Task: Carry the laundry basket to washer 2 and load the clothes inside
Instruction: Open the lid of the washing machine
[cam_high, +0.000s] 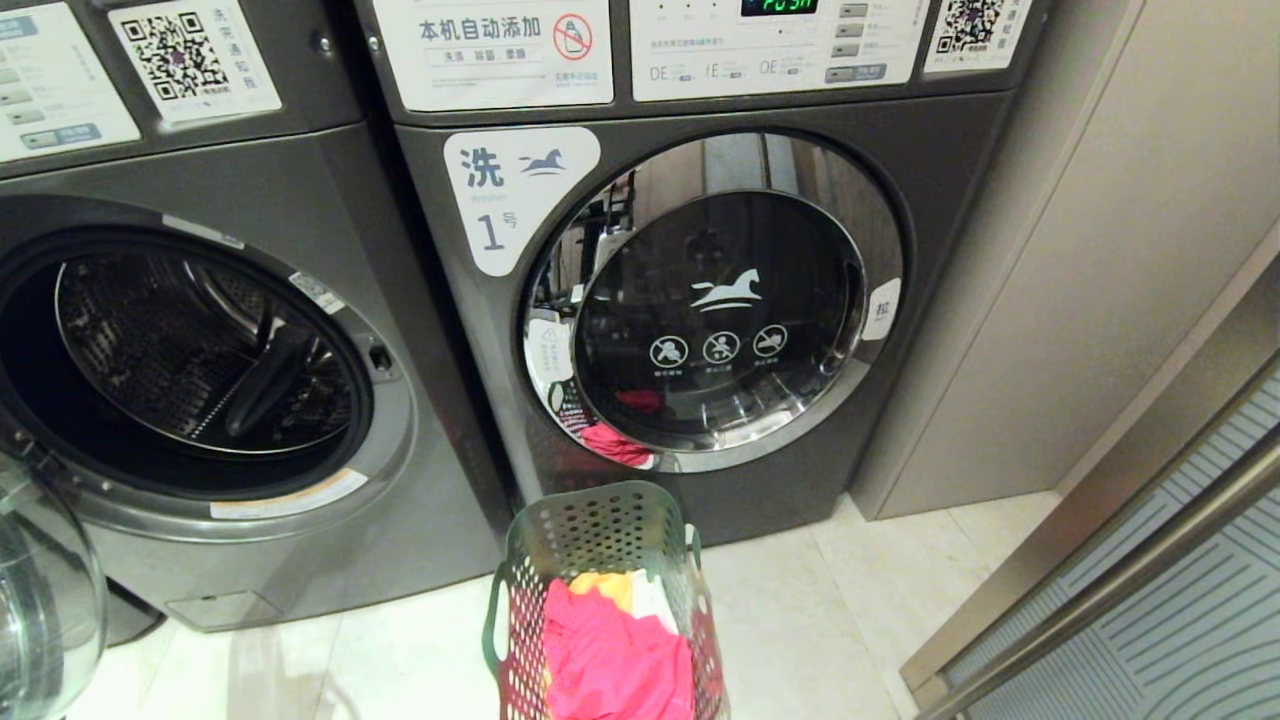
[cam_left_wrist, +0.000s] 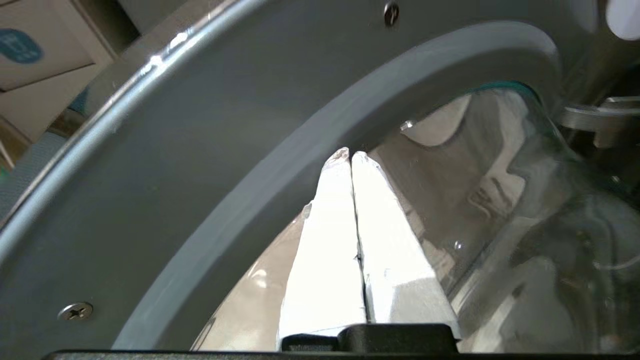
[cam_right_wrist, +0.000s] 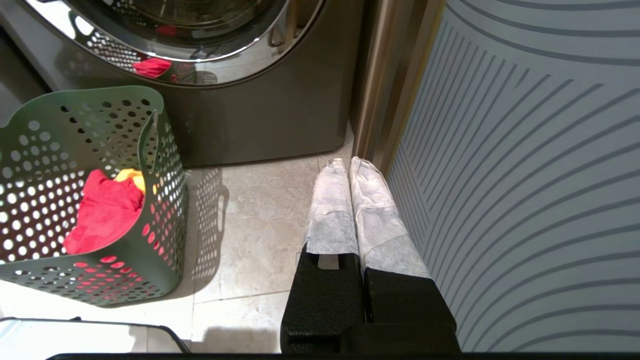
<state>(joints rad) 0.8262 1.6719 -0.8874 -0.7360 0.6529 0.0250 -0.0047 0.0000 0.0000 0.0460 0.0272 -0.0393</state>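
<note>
Closest to my head camera sits the green perforated plastic laundry basket (cam_high: 600, 560), on the pale tiled floor (cam_high: 830, 620) just before the shut dark grey washer labelled 1 (cam_high: 700, 300); its bright pink-red garment (cam_high: 615, 660) lies on top, with orange-yellow cloth (cam_high: 605, 588) and a sliver of white behind it. Left of that machine stands another dark grey front-loader with its door swung wide and its steel drum (cam_high: 200, 350) bare; I take this for washer 2, though no numeral shows on it; the glass of the open door (cam_high: 40, 600) bulges at the floor's near left edge.

My left tool (cam_left_wrist: 352, 156) has its two white-wrapped fingers pressed together with nothing between them, its tips against the grey inner ring and glass bowl of that door. My right tool (cam_right_wrist: 349, 164) hangs low over the floor's right edge beside the striped panel (cam_right_wrist: 525, 175), fingers likewise closed on nothing.

The clothes look light, limp and easily bunched; I would pinch the pink-red one at a raised fold near its top, since a soft heap gives no firm edge. The basket seems stiff but light; its oval handle cut-outs (cam_right_wrist: 148, 145) are the natural hold. It stands upright, mouth upward, its long axis running from me toward the machines.
</note>
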